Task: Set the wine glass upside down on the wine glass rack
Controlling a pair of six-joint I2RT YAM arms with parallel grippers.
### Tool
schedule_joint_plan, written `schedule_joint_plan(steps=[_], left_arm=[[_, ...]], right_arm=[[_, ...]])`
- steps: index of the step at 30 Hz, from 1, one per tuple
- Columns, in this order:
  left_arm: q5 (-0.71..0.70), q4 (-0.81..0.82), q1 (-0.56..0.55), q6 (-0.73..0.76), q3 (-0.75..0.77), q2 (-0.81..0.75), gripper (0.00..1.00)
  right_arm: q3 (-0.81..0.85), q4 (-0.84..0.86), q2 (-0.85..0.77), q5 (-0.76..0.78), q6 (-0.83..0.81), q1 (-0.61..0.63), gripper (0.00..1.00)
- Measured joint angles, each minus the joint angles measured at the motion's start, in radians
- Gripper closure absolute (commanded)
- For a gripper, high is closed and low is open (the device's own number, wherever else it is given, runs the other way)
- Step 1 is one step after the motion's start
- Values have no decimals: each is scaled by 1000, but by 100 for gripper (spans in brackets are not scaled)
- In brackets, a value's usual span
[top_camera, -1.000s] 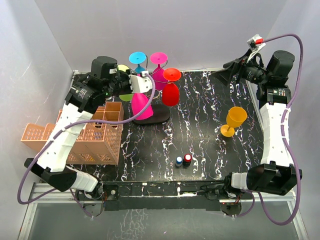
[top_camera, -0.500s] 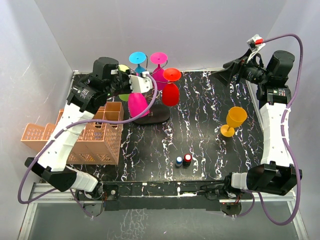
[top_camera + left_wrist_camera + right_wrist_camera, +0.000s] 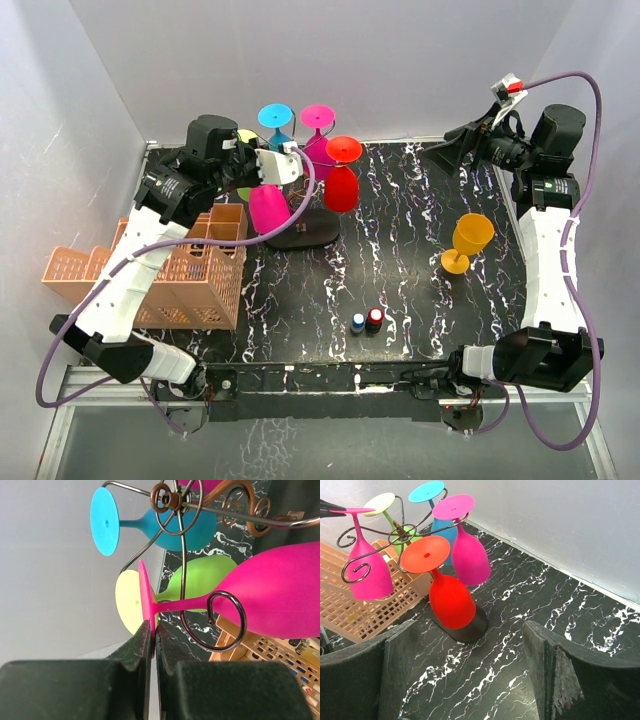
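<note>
The wine glass rack (image 3: pixel 312 237) already carries 4 glasses bowl-down. The hot-pink wine glass (image 3: pixel 267 208) is at the arm on the rack's side nearest the orange crate (image 3: pixel 190 275), inverted, with its bowl tilted in toward the rack's base. The left gripper (image 3: pixel 153 630) is pinched fully closed on the edge of that glass's flat foot. The right gripper (image 3: pixel 467 675) stands wide open with nothing in it, well apart from the rack on the side away from the crate.

The step in hand looks like seating the glass. To do it well, bring the stem fully inside the wire arm and let the bowl hang plumb. Lower until the foot bears on the wire, and only then part the fingers. Draw back away from the rack in the plane of the foot so the disc is not dragged off. The grip is on a thin rim, so any twist could make it slip.

The top view gives the whole layout, but the left arm hides the rack's wire there. The right wrist view shows the foot above the wire arm. Only the left wrist view shows the curl (image 3: pixel 226 622) lapping the stem, and I cannot tell whether they touch.
</note>
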Motion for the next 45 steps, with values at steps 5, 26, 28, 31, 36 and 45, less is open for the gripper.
schedule_joint_plan(steps=[5,26,28,31,36,45], left_arm=[[-48,-6,0,0,-15,0,100],[-53,-119,-3,-23,0,-56,100],[-35,-129,-3,-26,9,-56,100],[-11,-138,-3,-34,20,-56,100],[14,-141,-2,-41,22,-55,100],[45,-111,-2,-51,17,-51,100]], right_arm=[[-1,0,0,-4,0,0,10],[-2,0,0,-4,-3,0,10],[-2,0,0,-4,-3,0,10],[-2,0,0,-4,-3,0,10],[-2,0,0,-4,-3,0,10],[-17,1,-2,-4,-3,0,9]])
